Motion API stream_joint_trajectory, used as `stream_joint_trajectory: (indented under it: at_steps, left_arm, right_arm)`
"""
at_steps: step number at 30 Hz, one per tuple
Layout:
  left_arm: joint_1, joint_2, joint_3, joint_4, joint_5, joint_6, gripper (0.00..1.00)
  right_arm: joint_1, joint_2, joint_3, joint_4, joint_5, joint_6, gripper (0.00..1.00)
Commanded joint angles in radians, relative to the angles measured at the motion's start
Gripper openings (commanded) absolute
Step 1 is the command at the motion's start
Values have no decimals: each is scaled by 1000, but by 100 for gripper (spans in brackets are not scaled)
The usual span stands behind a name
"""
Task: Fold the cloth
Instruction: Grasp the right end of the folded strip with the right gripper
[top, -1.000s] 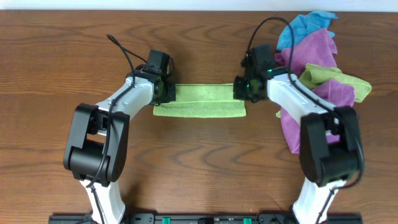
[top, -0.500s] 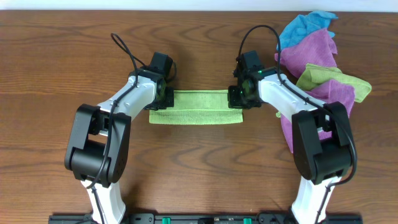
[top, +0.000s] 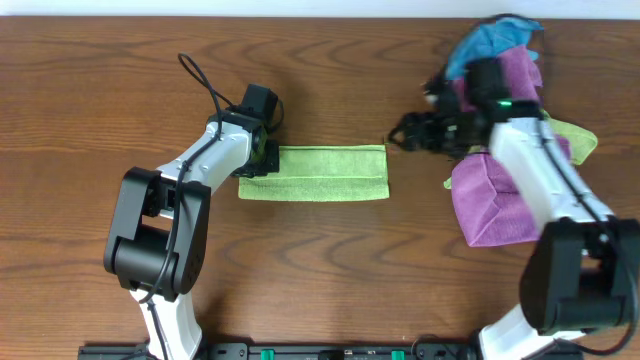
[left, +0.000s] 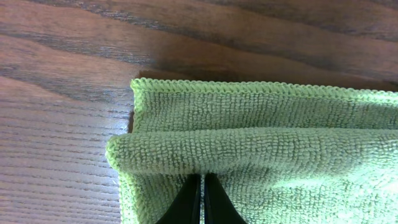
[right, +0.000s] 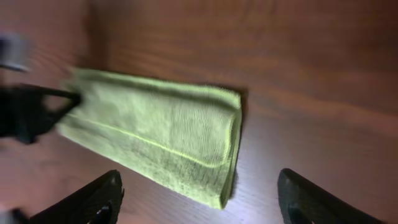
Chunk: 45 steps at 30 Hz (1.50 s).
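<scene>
**Under the left jaws, a folded lime-green cloth ready to be let go**

At the tips of the left gripper (left: 202, 198) lies the left end of the cloth (top: 318, 172). It is folded into a long, narrow strip on the wooden counter (top: 100, 80). The left jaws are closed together and appear to pinch the cloth's top layer. The upper layer bulges in a soft roll just ahead of them, and the lower layer's stitched edge shows beyond it.

The right gripper (top: 400, 132) hovers apart from the cloth's other end. Its jaws are spread wide and hold nothing. That end lies flat, with its edges nearly matched.

The step in hand looks like finishing the fold at the left end. To do it well, the left jaws should probably open where they are and rise straight up, so the top layer is not dragged out of line. A light press on the puffed roll may help it settle.

No box, bin or tray is in view. Behind the right jaws sits a loose heap of purple cloths (top: 490, 200), a blue cloth (top: 485, 42) and another lime-green cloth (top: 575, 135)
</scene>
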Motion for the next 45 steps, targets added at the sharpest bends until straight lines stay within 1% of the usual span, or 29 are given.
stream_joint_trajectory:
  at_steps: [1, 2, 5, 7, 10, 19, 24, 25, 26, 28, 29, 31, 33, 34, 35, 37, 41, 45]
  left_arm:
    - [5, 29, -13, -17, -40, -11, 6]
    - [5, 29, -13, -14, -40, -11, 6]
    - [5, 29, -13, -13, -40, -11, 6]
    - [5, 29, -13, -13, -40, -11, 6]
    - [5, 29, -13, -13, -40, -11, 5]
    - [5, 29, -13, -6, -35, -11, 6]
    - [5, 29, -13, 0, -6, -11, 6]
    - [5, 29, -13, -1, -6, -11, 6]
    - [5, 29, -13, -2, -6, -11, 6]
    - [5, 29, -13, -4, -6, -11, 6]
    - [5, 29, -13, -5, -6, -11, 6]
    - [11, 13, -10, -10, -6, -11, 6]
    - [15, -17, 0, -26, -6, -11, 6]
    - [17, -36, 6, -34, -6, -11, 6]
    - [19, -63, 13, -45, -6, -11, 6]
    - [21, -128, 29, -70, -6, -11, 6]
    - [23, -304, 54, -134, -6, -28, 6]
    - [22, -499, 55, -211, -6, -76, 6]
  right_arm:
    - [-64, 57, -105, 43, -326, -91, 80]
    - [-75, 78, -136, 67, -365, -91, 79]
    - [-70, 113, -156, 67, -368, -100, 80]
    - [-58, 136, -156, 70, -368, -101, 86]
    - [-43, 185, -156, 72, -353, -101, 88]
    - [1, 296, -156, 130, -358, -48, 88]
    - [67, 332, -156, 212, -357, 26, 87]
    - [79, 336, -156, 230, -356, 39, 86]
    - [90, 339, -156, 249, -353, 53, 82]
    - [93, 338, -154, 267, -335, 87, 65]
    - [91, 338, -149, 269, -335, 102, 53]
    - [73, 333, -124, 236, -334, 113, 25]
    - [58, 327, -100, 201, -333, 112, 11]
    - [51, 321, -84, 178, -328, 112, 5]
    - [47, 314, -69, 153, -315, 112, 2]
    - [37, 292, -28, 77, -255, 104, 1]
    - [45, 223, 79, -145, 27, 85, 2]
    - [96, 151, 156, -296, 327, 92, 1]
